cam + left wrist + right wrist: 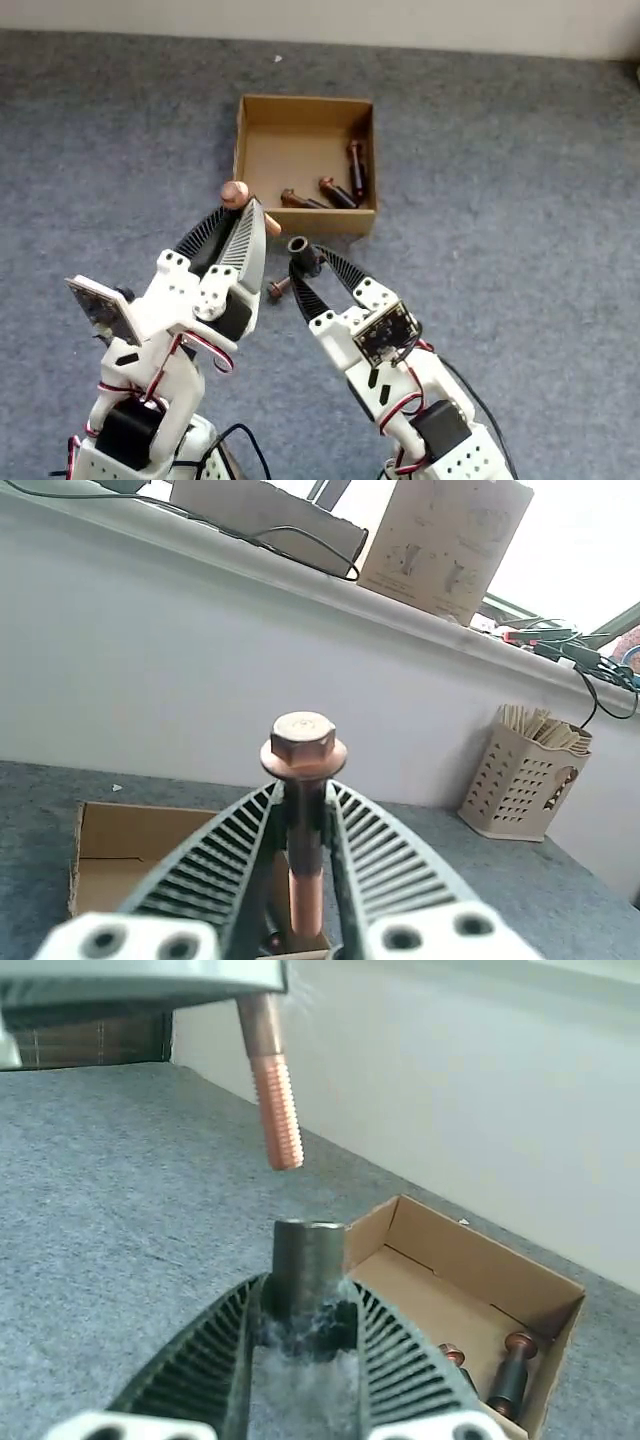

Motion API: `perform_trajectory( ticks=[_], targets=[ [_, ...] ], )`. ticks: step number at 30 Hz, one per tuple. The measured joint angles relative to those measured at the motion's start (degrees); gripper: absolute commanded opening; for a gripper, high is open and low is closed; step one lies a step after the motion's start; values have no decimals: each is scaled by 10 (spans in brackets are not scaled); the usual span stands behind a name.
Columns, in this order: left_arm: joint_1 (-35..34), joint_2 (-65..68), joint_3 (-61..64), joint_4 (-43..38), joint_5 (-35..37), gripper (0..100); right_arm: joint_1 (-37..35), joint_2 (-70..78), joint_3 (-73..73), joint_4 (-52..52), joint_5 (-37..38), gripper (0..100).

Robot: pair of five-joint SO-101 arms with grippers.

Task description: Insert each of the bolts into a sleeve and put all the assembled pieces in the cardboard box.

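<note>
My left gripper (246, 214) has its fingers pressed onto the shank of a copper-coloured bolt (235, 192), pinching it just below the flanged hex head. The head sits just outside the front left corner of the cardboard box (305, 98). The bolt's long axis slants away from that corner, the head uppermost and the threaded end (277, 1110) pointing down and away from the box toward the sleeve (299, 246). My right gripper (306, 264) holds that dark sleeve clamped between its fingers, just in front of the box's front wall. The sleeve stands upright, its open mouth turned up. In the right wrist view the thread tip hangs above the sleeve's mouth and a little to one side, with a clear gap between them. The box lies open-topped on the grey carpet (500, 250) and holds three assembled pieces. One piece (356, 168) lies along the right wall, and two more (338, 193) (301, 200) lie against the front wall with their copper heads pointing toward the left wall. Another small copper bolt (278, 289) lies on the carpet in front of the box, between my two grippers and partly hidden by my right fingers.
</note>
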Motion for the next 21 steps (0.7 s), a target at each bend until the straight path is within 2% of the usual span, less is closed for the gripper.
perform_trajectory(
  ticks=[9,16,21],
  targets=[
    [74,-1,16,-1,0,6,2,1,0,-23,0,5],
    [84,0,17,7,0,6,1,0,0,-24,0,5],
    [105,-2,16,57,-1,6,1,1,0,-24,0,5]
  ],
)
